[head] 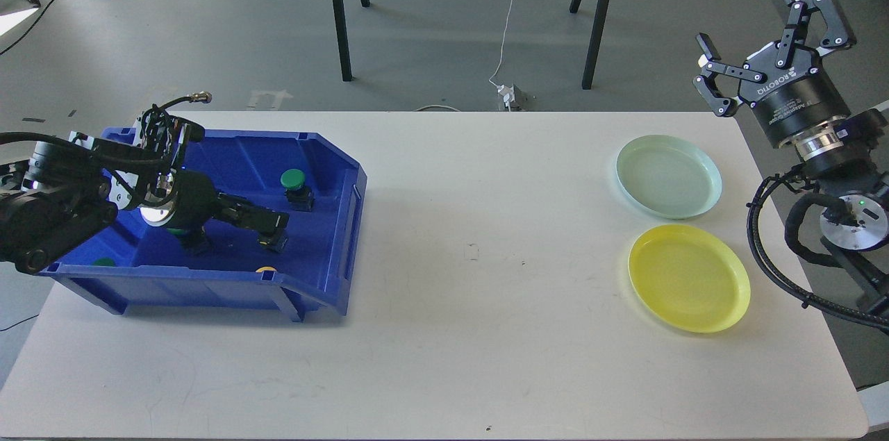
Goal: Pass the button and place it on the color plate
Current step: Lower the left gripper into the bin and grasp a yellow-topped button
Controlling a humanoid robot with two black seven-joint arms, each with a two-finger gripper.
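Observation:
A blue bin stands on the left of the white table and holds several push buttons. One with a green cap stands upright near the bin's right wall. A yellow cap and another green cap show at the bin's front wall. My left gripper reaches down into the bin, its dark fingers low beside the green-capped button; I cannot tell them apart. My right gripper is open and empty, raised beyond the table's far right corner. A pale green plate and a yellow plate lie empty at the right.
My right arm's cables and wrist hang beside the table's right edge, close to the plates. Black stand legs and a white power cable are on the floor behind the table.

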